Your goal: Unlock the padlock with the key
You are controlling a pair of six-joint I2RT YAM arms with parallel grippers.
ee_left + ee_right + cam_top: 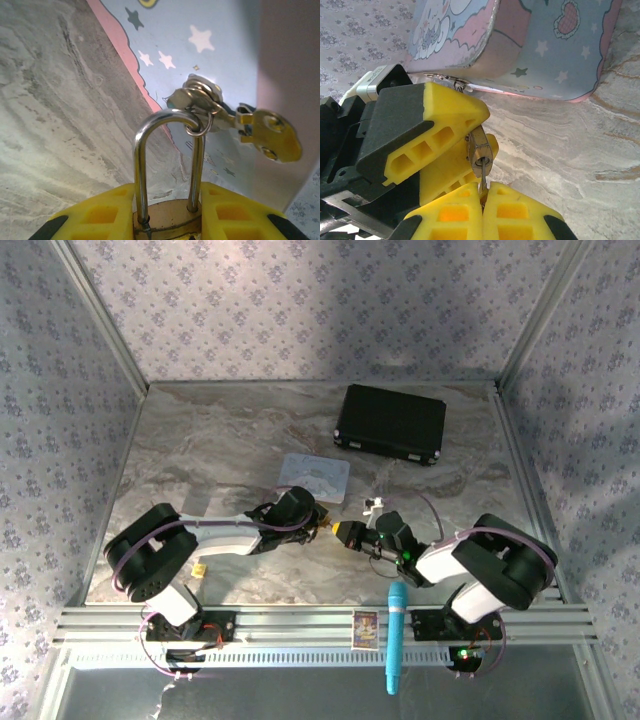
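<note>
Left wrist view: left fingers (105,212), ribbed yellow, clench the brass padlock (167,222); its polished round-wire shackle stands upright with a thin ring (200,127) threaded on it.
Right wrist view: right fingers (520,215) are clenched on the key (483,176); its slim blade meets the keyhole.
Location: over the marbled worktop (200,440), beside the pale blue tin (545,45).

Brass-gold padlock (480,148), starry pale-blue tin (555,55)
</note>
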